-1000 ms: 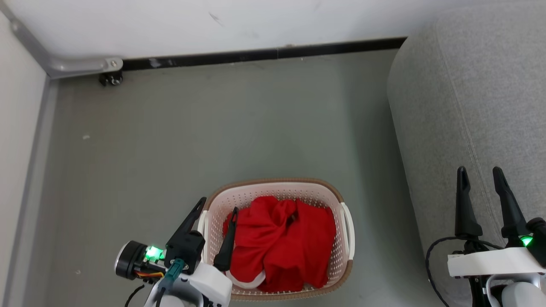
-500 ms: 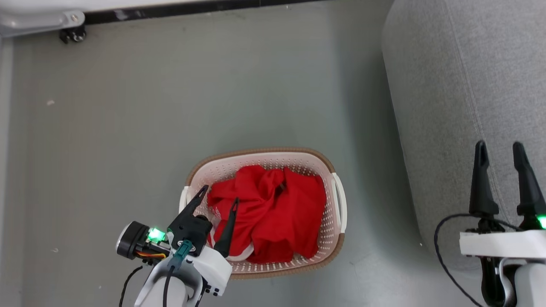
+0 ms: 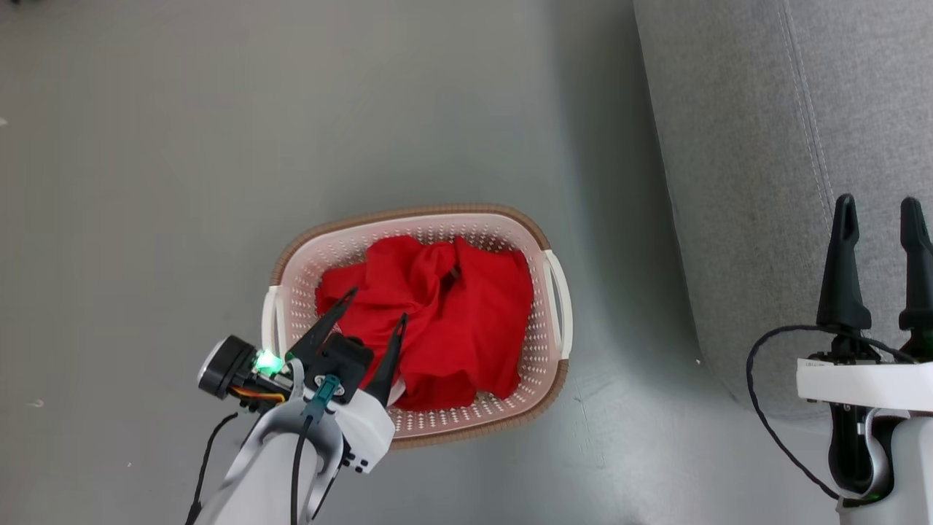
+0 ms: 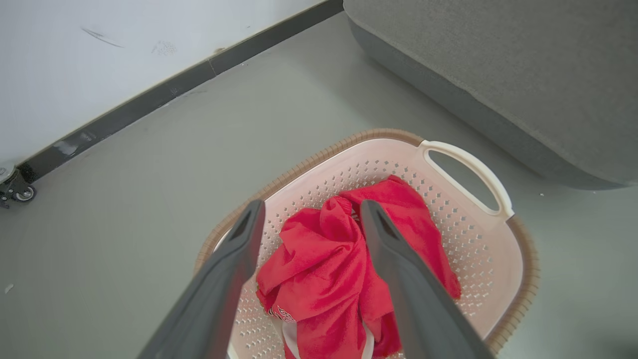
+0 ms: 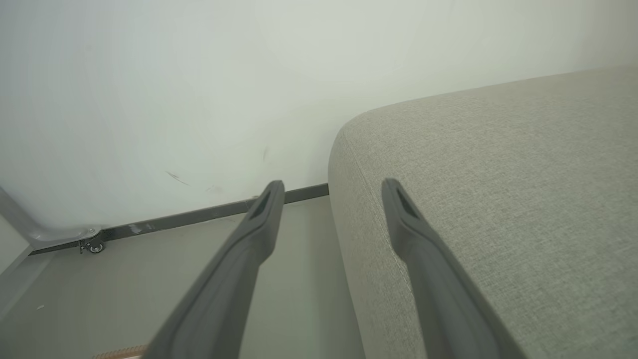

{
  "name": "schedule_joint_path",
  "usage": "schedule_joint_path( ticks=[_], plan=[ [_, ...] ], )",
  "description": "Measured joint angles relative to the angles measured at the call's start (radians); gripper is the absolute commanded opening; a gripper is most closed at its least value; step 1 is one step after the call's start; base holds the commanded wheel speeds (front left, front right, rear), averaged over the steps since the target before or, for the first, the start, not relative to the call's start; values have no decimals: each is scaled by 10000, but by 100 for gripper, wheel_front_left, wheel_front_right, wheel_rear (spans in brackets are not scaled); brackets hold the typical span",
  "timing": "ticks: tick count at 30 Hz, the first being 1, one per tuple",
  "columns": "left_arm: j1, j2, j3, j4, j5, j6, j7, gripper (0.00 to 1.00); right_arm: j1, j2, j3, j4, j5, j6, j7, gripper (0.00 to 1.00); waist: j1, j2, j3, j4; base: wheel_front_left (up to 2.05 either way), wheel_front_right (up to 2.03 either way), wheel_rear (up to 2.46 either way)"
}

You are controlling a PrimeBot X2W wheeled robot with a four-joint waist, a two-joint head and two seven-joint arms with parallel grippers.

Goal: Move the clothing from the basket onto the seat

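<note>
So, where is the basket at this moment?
In the head view the basket stands on the grey floor, just left of the seat. It holds the red clothing, and the open left tool is at its near-left side.

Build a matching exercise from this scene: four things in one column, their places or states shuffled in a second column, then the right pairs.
Column one
1. clothing
2. basket
3. left gripper
4. right gripper

Column two
A. open, over the seat
B. on the floor, beside the seat
C. open, above the basket
D. crumpled, red, inside the basket

Pairs: 1-D, 2-B, 3-C, 4-A
</note>
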Motion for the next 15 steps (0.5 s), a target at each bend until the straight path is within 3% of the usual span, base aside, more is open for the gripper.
schedule_joint_path(
  ticks=[15],
  plan=[
    [-1102,318,-165,1179,345,2,-2,100,-613,0,109,-12,562,2,-2,100,0,0,1147,-720,0,0,0]
  ],
)
